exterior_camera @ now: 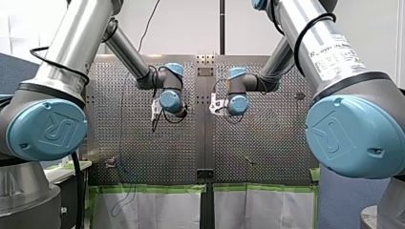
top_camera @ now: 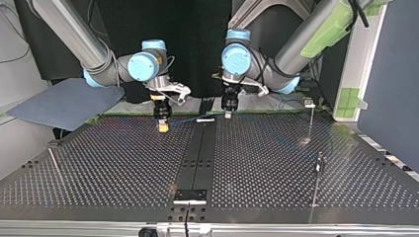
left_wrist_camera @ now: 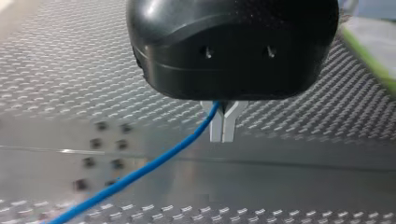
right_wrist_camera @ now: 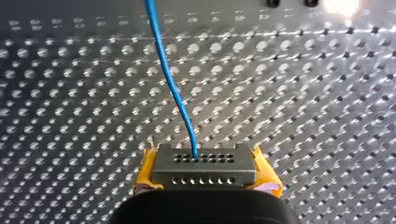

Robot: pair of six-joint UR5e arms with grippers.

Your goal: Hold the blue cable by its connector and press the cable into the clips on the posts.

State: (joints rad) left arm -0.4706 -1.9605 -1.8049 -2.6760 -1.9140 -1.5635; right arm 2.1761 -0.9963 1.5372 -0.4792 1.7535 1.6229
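Note:
My right gripper [right_wrist_camera: 206,173] is shut on a grey connector [right_wrist_camera: 204,162], its yellow pads pressing the two ends. The blue cable [right_wrist_camera: 170,84] leaves the connector's face and runs ahead over the perforated table. My left gripper [left_wrist_camera: 222,138], black with metal fingers, is shut on the blue cable [left_wrist_camera: 140,172], which trails away down to one side. In the top view my right gripper [top_camera: 162,126] is left of the middle and my left gripper [top_camera: 228,114] right of it, both low over the table's far edge. The cable [top_camera: 189,120] spans between them.
Thin posts with clips stand at the top view's right: one far back [top_camera: 310,116], one nearer [top_camera: 319,170]. Another thin post [top_camera: 55,165] leans at the left. A dark centre strip [top_camera: 196,153] divides the table, and a blue-grey sheet [top_camera: 64,101] lies off its far left corner.

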